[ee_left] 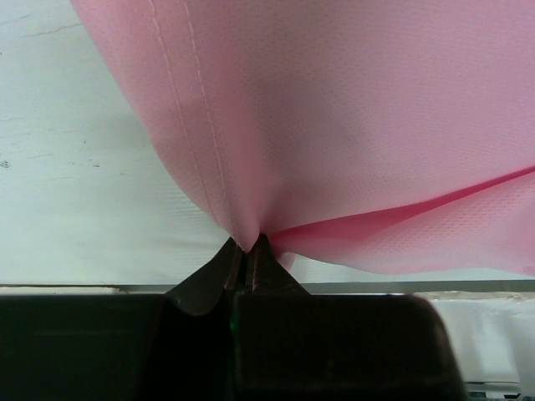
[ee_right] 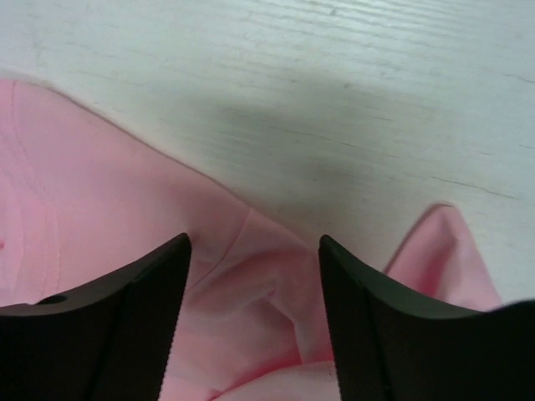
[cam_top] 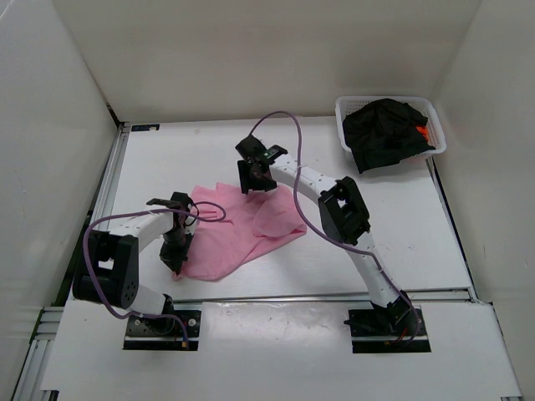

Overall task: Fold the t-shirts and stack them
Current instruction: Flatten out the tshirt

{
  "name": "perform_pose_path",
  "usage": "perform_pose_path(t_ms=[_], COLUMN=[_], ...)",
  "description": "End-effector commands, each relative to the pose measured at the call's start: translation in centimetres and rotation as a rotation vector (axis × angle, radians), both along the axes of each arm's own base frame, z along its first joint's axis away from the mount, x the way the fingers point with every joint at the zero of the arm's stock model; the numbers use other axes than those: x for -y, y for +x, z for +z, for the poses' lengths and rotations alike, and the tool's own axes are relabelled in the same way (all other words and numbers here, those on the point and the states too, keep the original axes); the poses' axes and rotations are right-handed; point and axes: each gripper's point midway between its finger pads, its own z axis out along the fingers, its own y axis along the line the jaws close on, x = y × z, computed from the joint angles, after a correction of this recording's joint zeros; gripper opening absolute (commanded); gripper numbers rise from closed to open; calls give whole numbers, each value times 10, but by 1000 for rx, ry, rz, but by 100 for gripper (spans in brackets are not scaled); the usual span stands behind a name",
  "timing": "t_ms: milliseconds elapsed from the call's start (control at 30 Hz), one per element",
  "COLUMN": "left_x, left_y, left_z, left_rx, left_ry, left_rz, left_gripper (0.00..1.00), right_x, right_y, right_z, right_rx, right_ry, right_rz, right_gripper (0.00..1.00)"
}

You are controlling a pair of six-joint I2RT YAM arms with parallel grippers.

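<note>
Fingers of the left gripper [ee_left: 248,251] are pressed together, pinching the near-left hem of the light pink t-shirt [cam_top: 242,230]. Right gripper [ee_right: 255,244] fingers are spread above its crumpled far edge. The table [cam_top: 401,217] lies bare right of that shirt. In the far-right corner, the white mesh basket [cam_top: 344,109] holds the black t-shirt [cam_top: 384,129], which spills over the near rim, and a sliver of the orange t-shirt [cam_top: 421,132].
</note>
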Motion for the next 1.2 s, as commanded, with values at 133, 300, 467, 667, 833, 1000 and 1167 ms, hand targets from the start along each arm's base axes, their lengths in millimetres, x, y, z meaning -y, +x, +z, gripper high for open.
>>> perform_pose_path(t_ms=[133,300,467,667,833,1000,1167], left_x=[3,3,-1,-10,-7,-27,-37], left_y=[17,17,14,33,98,146,143], left_z=[5,5,4,9,37,72,67], left_rx=[59,59,51,107,232,331,313], left_ry=[-7,-7,4,27,-5,6,28], left_rz=[-3,-3,6,41,87,165,187], left_gripper=[10,10,10,10,10,10,10], right_x=[5,-23,-30,-50,-37,1,29], right_y=[-2,-31,-31,7,59,35,-26], right_z=[-3,-29,-31,63,239,353,288], right_rx=[0,-168,-179,41,403,597,444], right_ry=[-85,35,62,201,492,611,517], right_rz=[6,125,129,127,62,124,289], right_gripper=[74,64,18,1,1,1,1])
